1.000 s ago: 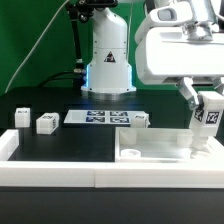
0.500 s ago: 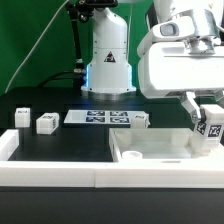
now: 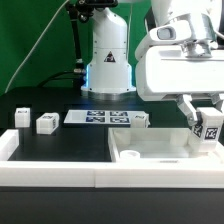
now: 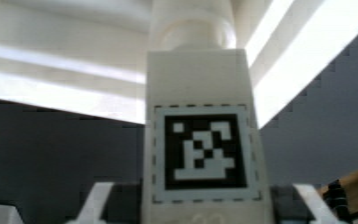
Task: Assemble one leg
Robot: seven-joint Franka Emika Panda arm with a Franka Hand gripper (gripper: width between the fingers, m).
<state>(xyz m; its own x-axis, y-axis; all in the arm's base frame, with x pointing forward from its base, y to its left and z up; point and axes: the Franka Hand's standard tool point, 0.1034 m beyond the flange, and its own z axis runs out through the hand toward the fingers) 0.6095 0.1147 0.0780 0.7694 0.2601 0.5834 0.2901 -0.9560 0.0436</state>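
Leg (image 3: 211, 130), white, tagged; right edge of frame, beside tray piece (image 3: 160, 150).
Clamped between gripper (image 3: 206, 118) fingers; judged light, rigid, slick; best held across plain flanks.

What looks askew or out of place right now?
The held leg leans off upright, tag slanted, over the white tray-like piece at the exterior view's right. Nothing else stands out.

A green backdrop (image 3: 35, 45) stands behind the black table (image 3: 70, 145), which has a white frame lying on it.
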